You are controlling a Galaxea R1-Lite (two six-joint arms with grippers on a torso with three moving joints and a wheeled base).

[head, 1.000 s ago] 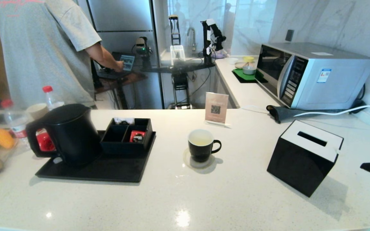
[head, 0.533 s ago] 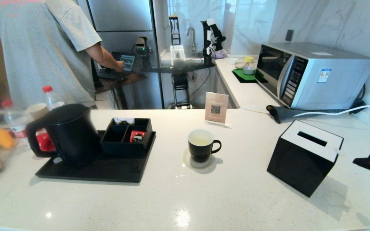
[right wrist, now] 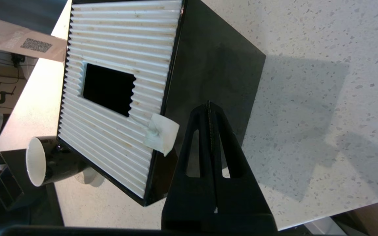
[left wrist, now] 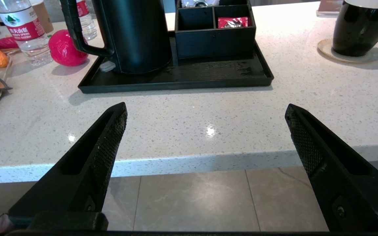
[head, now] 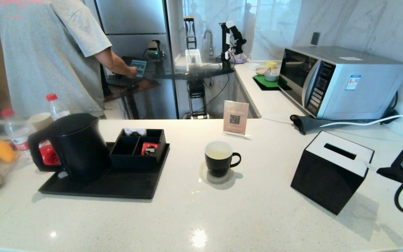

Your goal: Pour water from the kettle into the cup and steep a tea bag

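Observation:
The black kettle (head: 75, 145) stands on a black tray (head: 117, 187) at the left; the left wrist view shows the kettle (left wrist: 136, 32) too. The black cup (head: 219, 157) sits on a coaster mid-counter, holding faintly yellowish water (head: 218, 153). A small pale square tag (right wrist: 161, 132) lies on the near right corner of the tissue box top; no string or bag shows. My right gripper (right wrist: 208, 104) is shut and empty, just right of that corner, and my right gripper (head: 383, 171) shows at the head view's right edge. My left gripper (left wrist: 206, 108) is open in front of the counter's front edge.
A black tissue box (head: 331, 171) with a white ribbed top stands right of the cup. A compartment box (head: 138, 147) with a red packet (head: 149, 148) shares the tray. Bottles (head: 16, 134), a red ball (left wrist: 65, 49), a QR sign (head: 235, 117), a microwave (head: 341, 82) and a person (head: 47, 52) lie behind.
My right gripper has come further in from the right edge toward the tissue box. Kettle, cup and left arm have not moved.

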